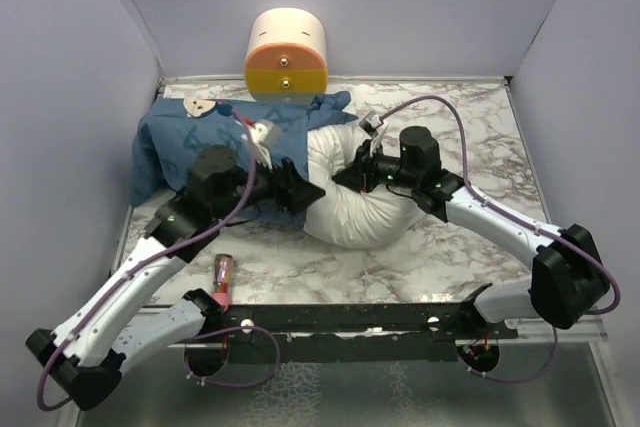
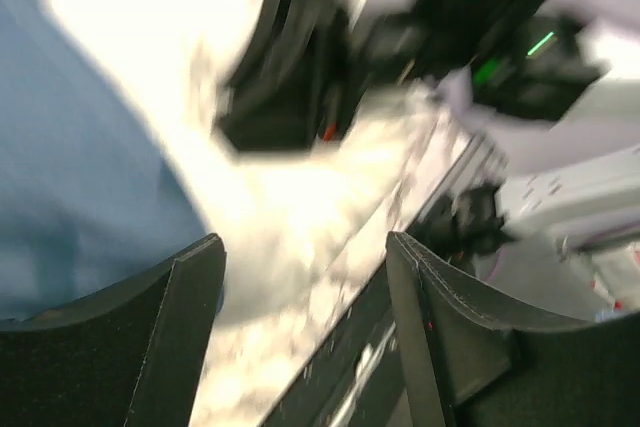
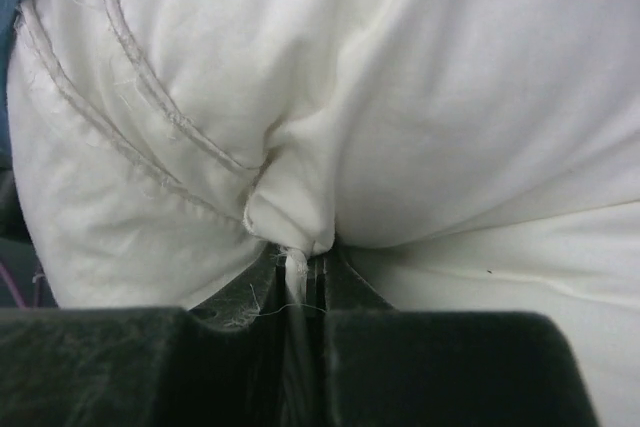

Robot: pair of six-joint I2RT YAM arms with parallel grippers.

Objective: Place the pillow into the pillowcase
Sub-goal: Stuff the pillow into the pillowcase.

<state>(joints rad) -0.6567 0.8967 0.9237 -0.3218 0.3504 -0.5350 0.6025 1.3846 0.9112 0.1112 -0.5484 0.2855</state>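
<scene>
Currently the pillow point(image 1: 360, 209) lies mid-table, bulging toward the near edge. Its left end meets the pillowcase point(image 1: 165, 147), which is spread toward the far-left corner. The right hand point(image 3: 300, 265) is clamped on a pinched fold of pillow fabric beside a seam. The left hand point(image 2: 305, 257) stands wide with nothing between its fingers; that view is blurred. The table point(image 1: 480, 137) is marbled. A cream-and-orange cylinder point(image 1: 287, 52) sits at the far edge.

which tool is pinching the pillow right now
The right tool: its jaws are shut on a small fold of the white pillow. The left tool is open, with nothing clamped between its fingers.
</scene>
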